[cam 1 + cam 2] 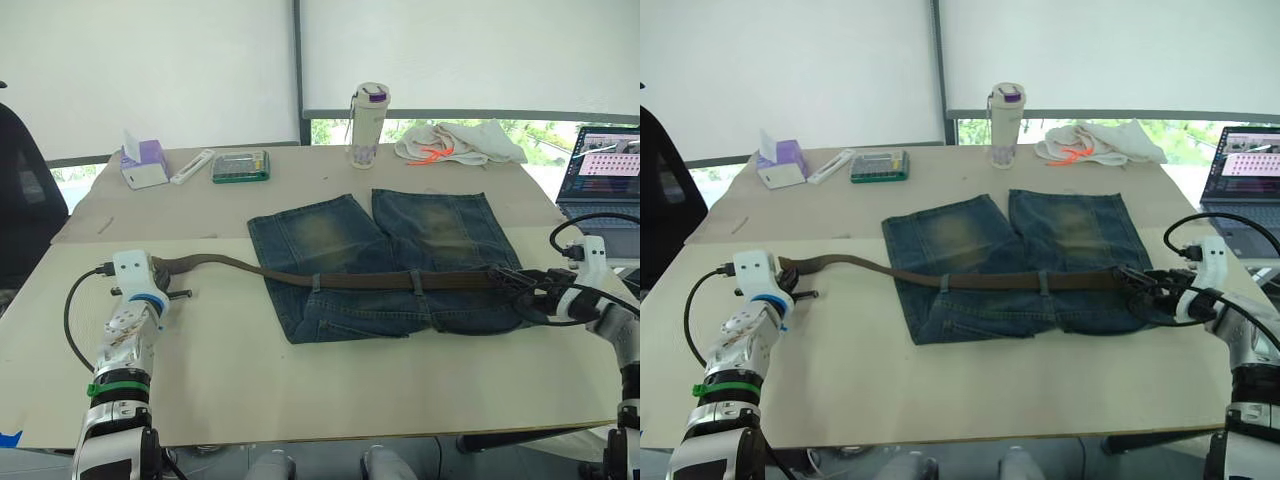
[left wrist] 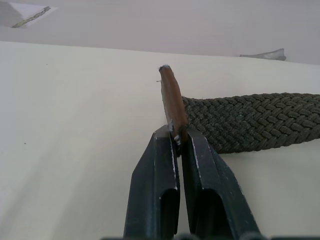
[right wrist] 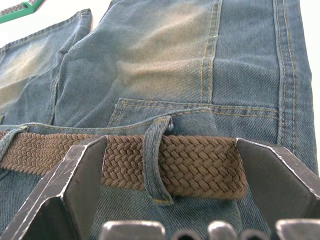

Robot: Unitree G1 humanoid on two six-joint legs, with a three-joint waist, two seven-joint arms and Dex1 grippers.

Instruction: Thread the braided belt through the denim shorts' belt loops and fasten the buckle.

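The denim shorts (image 1: 400, 235) lie flat mid-table, waistband toward me. The braided belt (image 1: 360, 280) runs along the waistband under the belt loops (image 1: 316, 283) and trails left across the bare table. My left gripper (image 2: 177, 137) is shut on the belt's brown buckle (image 2: 172, 100), left of the shorts. At the waistband's right end my right gripper (image 3: 170, 165) stands open, one finger on each side of a loop (image 3: 157, 160) with the belt passing under it. In the left eye view, this gripper (image 1: 520, 285) covers the belt's right end.
At the table's far side stand a bottle (image 1: 367, 125), a white cloth with orange cord (image 1: 460, 143), a green box (image 1: 241, 166) and a tissue box (image 1: 143, 163). A laptop (image 1: 603, 170) sits at the right edge. Black cables loop from both wrists.
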